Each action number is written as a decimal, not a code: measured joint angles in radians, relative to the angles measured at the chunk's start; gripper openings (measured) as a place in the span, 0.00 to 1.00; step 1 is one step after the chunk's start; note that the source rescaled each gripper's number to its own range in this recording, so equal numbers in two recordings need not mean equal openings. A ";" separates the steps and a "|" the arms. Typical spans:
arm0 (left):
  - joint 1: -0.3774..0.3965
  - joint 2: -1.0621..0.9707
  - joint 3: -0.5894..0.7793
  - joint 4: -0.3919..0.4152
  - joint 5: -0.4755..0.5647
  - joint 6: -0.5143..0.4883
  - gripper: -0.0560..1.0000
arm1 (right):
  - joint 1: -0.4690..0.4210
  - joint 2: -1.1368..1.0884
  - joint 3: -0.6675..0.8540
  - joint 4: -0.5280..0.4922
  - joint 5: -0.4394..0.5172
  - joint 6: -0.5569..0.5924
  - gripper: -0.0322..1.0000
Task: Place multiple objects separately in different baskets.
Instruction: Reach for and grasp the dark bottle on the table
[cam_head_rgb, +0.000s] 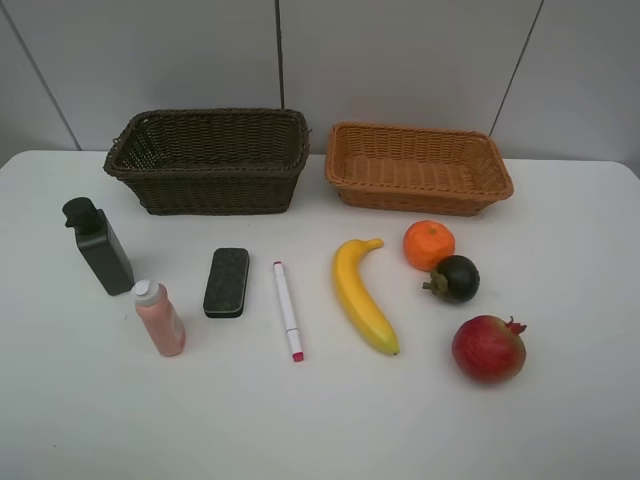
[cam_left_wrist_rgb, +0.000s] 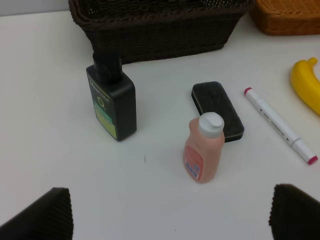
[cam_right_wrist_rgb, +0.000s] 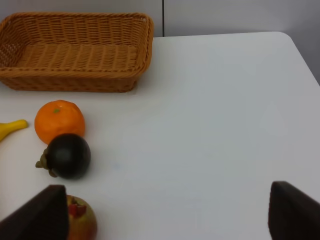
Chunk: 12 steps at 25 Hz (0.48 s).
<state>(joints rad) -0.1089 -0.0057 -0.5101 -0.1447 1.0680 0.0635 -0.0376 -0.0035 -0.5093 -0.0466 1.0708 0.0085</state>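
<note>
baskets (cam_head_rgb: 210, 160): woven wicker | banana (cam_head_rgb: 362, 295): glossy smooth | table (cam_head_rgb: 560, 420): matt white

Bare table (cam_head_rgb: 585, 300) (apparently) beside pomegranate (cam_head_rgb: 488, 348)

Two wicker baskets at the back of the white surface (cam_head_rgb: 300, 420), dark brown basket (cam_head_rgb: 210, 188) left, orange-brown basket (cam_head_rgb: 420, 197) right. Out front, left to right: black bottle (cam_head_rgb: 102, 250), small pink bottle (cam_head_rgb: 161, 320), black eraser (cam_head_rgb: 227, 282), marker (cam_head_rgb: 288, 310), banana (cam_head_rgb: 360, 295), orange (cam_head_rgb: 429, 245) right beside the mangosteen (cam_head_rgb: 456, 278), pomegranate (cam_head_rgb: 488, 348) nearest the front.
</note>
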 joint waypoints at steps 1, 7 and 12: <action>0.000 0.000 0.000 0.000 0.000 0.000 0.97 | 0.007 0.000 0.000 0.000 0.000 0.000 0.80; 0.000 0.000 0.000 0.000 0.000 0.000 0.97 | 0.024 0.000 0.000 0.000 0.000 0.000 0.80; 0.000 0.000 0.000 0.000 0.000 -0.004 0.97 | 0.024 0.000 0.000 0.000 0.000 0.000 0.80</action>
<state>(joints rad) -0.1089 -0.0057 -0.5101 -0.1447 1.0678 0.0599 -0.0135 -0.0035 -0.5093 -0.0466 1.0708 0.0085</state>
